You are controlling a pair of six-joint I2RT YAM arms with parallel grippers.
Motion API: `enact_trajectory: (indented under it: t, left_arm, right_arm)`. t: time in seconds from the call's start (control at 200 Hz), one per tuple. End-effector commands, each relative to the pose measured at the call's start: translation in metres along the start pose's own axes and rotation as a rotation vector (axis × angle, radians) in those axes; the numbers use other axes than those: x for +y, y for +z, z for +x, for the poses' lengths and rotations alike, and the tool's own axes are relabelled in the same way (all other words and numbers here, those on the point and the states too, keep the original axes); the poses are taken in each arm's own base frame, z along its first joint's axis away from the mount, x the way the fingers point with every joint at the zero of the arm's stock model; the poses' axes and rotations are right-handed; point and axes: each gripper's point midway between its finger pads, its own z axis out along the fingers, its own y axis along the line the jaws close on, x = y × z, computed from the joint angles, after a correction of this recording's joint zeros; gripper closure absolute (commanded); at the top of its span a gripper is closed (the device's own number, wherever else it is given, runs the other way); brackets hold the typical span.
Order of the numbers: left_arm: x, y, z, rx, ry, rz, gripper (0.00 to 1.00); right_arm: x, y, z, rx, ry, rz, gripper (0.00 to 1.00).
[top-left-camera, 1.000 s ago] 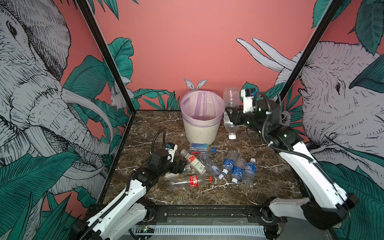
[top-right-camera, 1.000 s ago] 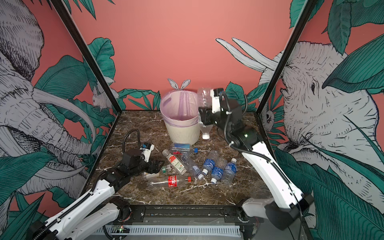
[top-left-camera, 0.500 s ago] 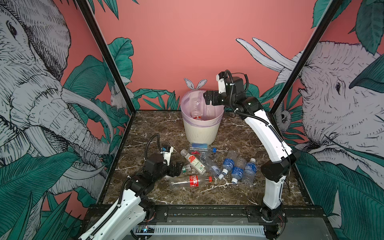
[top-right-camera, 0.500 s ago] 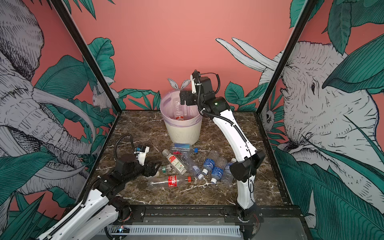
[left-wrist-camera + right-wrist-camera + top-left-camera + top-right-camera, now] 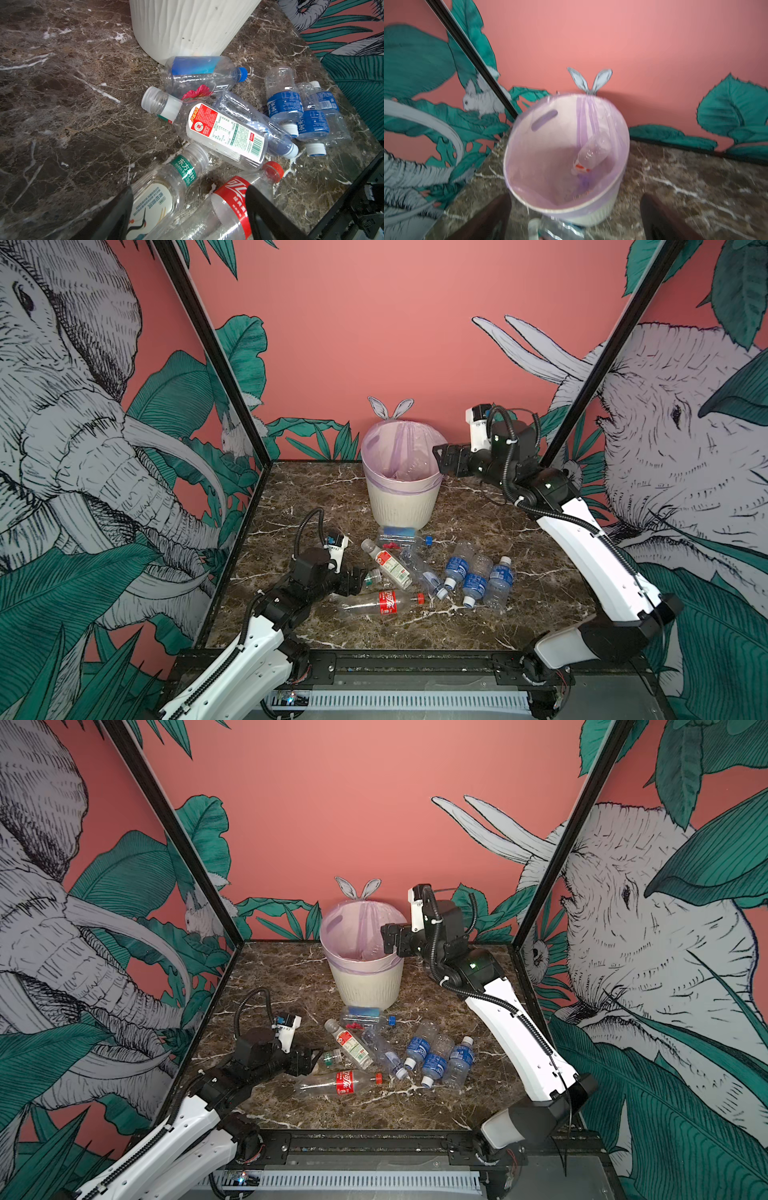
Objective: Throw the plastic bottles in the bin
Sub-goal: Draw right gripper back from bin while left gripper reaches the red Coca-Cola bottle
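marble tabletop (image 5: 316,489): glossy brown | bin (image 5: 401,502): ribbed cream tub, lilac liner, at rear, clear bottle (image 5: 591,155) inside | right gripper (image 5: 439,458): spread wide, empty, beside bin rim | left gripper (image 5: 188,194): jaws wide astride green-label bottle (image 5: 166,187) and cola bottle (image 5: 234,199), neither lifted | plastic bottles (image 5: 476,576): heaped before bin; likely light, thin, slick, crushable, so pinch mid-body

Loose plastic bottles (image 5: 226,135) beside ribbed bin (image 5: 187,25)

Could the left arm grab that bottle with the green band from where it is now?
Probably yes: the left gripper stands open right at the green-band bottle, with nothing lying over it. The cola bottle lies close alongside and might get caught too.
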Motion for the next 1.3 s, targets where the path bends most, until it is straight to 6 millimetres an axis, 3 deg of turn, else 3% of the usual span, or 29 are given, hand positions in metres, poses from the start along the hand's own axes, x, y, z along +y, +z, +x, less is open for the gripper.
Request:
enact_trajectory:
  t: [0.0, 0.185, 0.32, 0.345, 0.465, 0.64, 1.0, 1.295]
  left_arm:
    - [-0.006, -0.002, 0.003, 0.013, 0.023, 0.022, 0.15]
    - [-0.025, -0.003, 0.011, 0.027, 0.091, 0.077, 0.15]
    - [-0.037, 0.003, 0.026, 0.082, 0.141, 0.094, 0.15]
    - [-0.039, 0.005, 0.028, 0.087, 0.154, 0.098, 0.15]
    - [-0.051, 0.011, 0.039, 0.136, 0.240, 0.102, 0.15]
    - [-0.061, 0.021, 0.054, 0.201, 0.328, 0.089, 0.15]
    - [-0.061, 0.030, 0.069, 0.264, 0.354, 0.097, 0.17]
    - [-0.064, 0.032, 0.075, 0.297, 0.376, 0.110, 0.21]
  right_arm:
    - [-0.010, -0.006, 0.014, -0.008, 0.007, 0.023, 0.01]
    - [-0.018, -0.015, 0.059, 0.066, -0.014, 0.021, 0.01]
    - [-0.023, -0.023, 0.089, 0.102, -0.041, 0.012, 0.01]
    - [-0.028, -0.021, 0.105, 0.131, -0.046, 0.019, 0.01]
    - [-0.036, -0.026, 0.138, 0.181, -0.057, 0.029, 0.00]
    - [-0.050, -0.034, 0.176, 0.248, -0.045, 0.067, 0.00]
    - [-0.066, -0.052, 0.209, 0.243, 0.005, 0.112, 0.00]
    - [-0.066, -0.051, 0.211, 0.248, 0.003, 0.111, 0.00]
